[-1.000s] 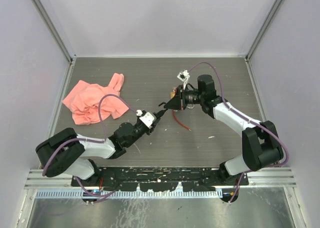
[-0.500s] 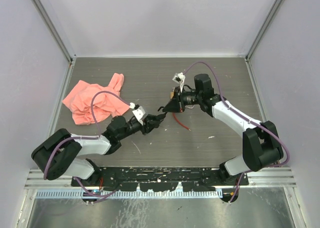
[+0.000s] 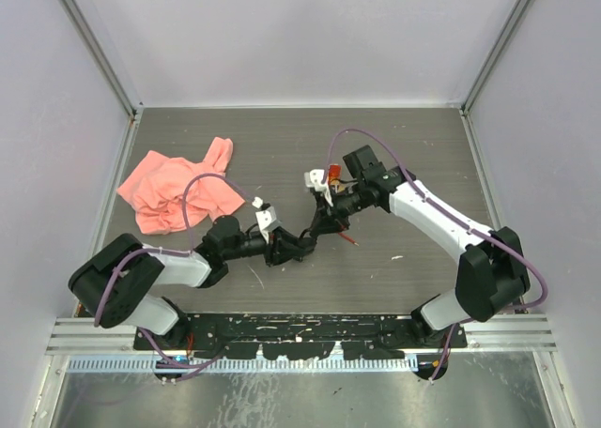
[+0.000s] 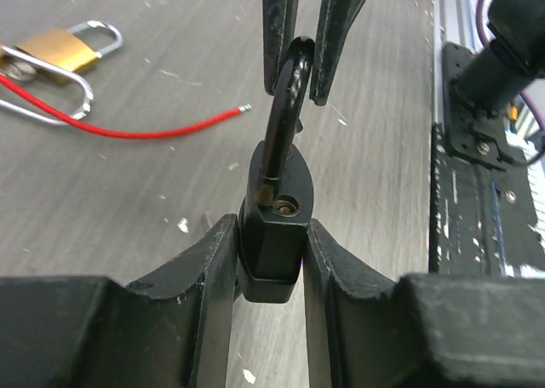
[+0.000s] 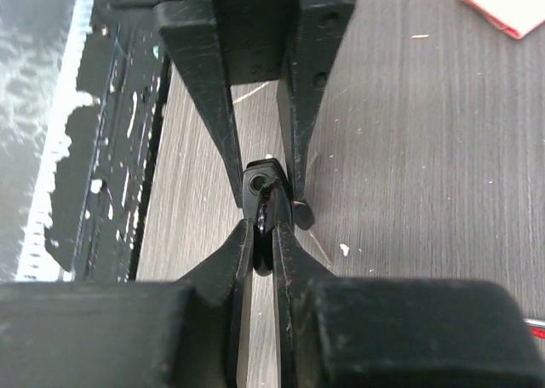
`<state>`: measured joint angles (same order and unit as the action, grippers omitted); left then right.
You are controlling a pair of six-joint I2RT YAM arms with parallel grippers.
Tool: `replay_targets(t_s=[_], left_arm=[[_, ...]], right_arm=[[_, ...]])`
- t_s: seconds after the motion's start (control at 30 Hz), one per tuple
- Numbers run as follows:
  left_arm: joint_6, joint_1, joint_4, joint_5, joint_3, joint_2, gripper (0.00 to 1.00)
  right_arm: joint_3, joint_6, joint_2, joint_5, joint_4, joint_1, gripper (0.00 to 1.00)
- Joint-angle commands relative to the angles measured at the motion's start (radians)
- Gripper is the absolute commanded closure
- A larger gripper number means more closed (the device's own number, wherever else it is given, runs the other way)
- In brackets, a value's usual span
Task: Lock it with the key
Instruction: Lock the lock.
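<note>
At table (image 3: 423,146) centre, the black padlock (image 4: 277,208) is clamped by the left gripper (image 4: 271,235), its shackle (image 4: 285,107), pointing far-right, pinched by the right gripper (image 5: 264,243).

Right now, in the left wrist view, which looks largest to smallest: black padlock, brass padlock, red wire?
1. black padlock, but it is nearest the camera, so its real size is unsure.
2. red wire, long but thin.
3. brass padlock.

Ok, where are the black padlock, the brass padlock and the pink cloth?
black padlock (image 4: 274,248): left wrist view, its body.
brass padlock (image 4: 58,51): left wrist view, its body.
pink cloth (image 3: 155,189): top view, its middle.
</note>
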<state>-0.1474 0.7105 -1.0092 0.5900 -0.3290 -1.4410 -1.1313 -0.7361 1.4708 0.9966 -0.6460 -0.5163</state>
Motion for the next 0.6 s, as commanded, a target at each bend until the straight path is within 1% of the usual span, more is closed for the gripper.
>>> replay_targets(t_s=[0.0,0.13,0.37,0.57], left_arm=[[-0.033,0.001,-0.119,0.084,-0.017,0.0,1.0],[0.006,0.001,-0.072,0.063,-0.007,-0.006,1.0],[0.066,0.009,-0.062,0.023,0.004,-0.029,1.0],[0.148,0.049,-0.065,-0.046,0.016,-0.077,1.0]], right_arm=[[0.017,-0.258,-0.005,-0.065,-0.101,-0.039,0.99],[0.024,-0.304,0.022,-0.099,-0.117,-0.049,0.99],[0.071,-0.301,0.06,-0.215,-0.038,-0.098,0.99],[0.108,-0.335,0.064,-0.251,-0.004,-0.12,0.99]])
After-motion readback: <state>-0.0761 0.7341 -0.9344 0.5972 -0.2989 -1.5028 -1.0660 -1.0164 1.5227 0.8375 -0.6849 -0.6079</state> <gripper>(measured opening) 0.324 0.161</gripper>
